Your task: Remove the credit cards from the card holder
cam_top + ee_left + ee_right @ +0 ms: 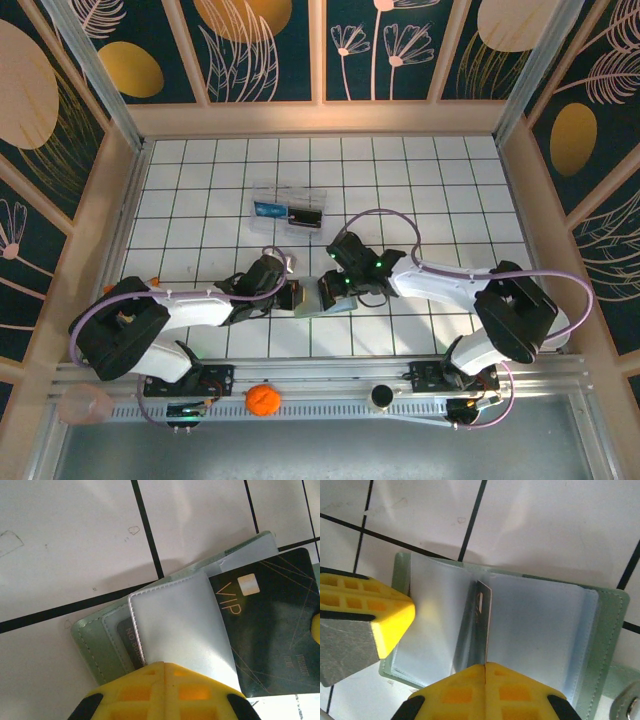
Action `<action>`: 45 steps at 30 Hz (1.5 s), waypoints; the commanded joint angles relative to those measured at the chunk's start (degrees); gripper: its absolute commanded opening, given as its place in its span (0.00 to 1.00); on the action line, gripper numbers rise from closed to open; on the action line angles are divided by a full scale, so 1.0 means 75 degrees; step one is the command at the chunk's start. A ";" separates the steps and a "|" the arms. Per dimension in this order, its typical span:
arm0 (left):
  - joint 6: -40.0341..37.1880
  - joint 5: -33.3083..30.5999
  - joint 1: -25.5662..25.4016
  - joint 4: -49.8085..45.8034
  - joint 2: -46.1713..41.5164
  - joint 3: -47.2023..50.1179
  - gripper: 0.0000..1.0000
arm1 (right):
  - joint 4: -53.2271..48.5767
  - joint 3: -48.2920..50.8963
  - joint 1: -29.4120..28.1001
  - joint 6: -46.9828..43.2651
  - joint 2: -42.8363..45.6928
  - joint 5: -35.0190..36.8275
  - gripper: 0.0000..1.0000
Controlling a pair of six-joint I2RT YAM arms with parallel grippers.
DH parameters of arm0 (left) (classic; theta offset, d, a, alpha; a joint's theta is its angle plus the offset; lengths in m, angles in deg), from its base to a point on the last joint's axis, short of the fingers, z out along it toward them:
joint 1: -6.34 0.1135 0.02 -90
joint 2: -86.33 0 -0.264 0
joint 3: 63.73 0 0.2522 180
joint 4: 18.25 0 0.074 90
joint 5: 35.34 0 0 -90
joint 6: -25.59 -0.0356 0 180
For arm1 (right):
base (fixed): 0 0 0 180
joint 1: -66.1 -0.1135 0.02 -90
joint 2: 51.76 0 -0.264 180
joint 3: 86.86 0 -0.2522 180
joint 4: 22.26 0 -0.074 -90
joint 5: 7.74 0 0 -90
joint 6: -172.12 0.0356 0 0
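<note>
The grey-green card holder (pixel 306 300) lies open on the tiles between my two grippers. My left gripper (pixel 165 666) is shut on a pale blue-grey inner sleeve (pixel 175 620) of the card holder (pixel 92 640), which curves up toward it. A black VIP credit card (pixel 265 625) sticks out to the right from under that sleeve. A second dark card (pixel 131 642) sits in a pocket. My right gripper (pixel 485 666) is shut on the edge of the black card (pixel 483 615), seen edge-on above the open holder (pixel 545 625). The left gripper's fingertip (pixel 380 620) touches the left leaf.
A clear plastic box (pixel 290 212) with blue and black items lies about two tiles behind the holder. An orange ball (pixel 262 399) and a black knob (pixel 381 397) rest on the front rail. Low walls border the white tiled floor (pixel 450 190).
</note>
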 commanded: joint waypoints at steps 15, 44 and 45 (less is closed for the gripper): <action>-0.0180 0.0061 0.0070 -0.0243 0.0134 -0.0017 0.03 | 0.0362 0.0294 0.0006 -0.1257 0.1304 0.0039 0.00; 0.0264 -0.1625 0.0511 -0.3406 -0.3020 -0.0073 0.99 | -0.3180 -0.6381 0.1333 -1.0142 -0.3039 0.0233 0.00; 0.0278 -0.1789 0.0526 -0.3598 -0.3095 -0.0119 0.99 | -0.3366 -0.6618 0.1372 -1.0285 -0.3233 0.0220 0.00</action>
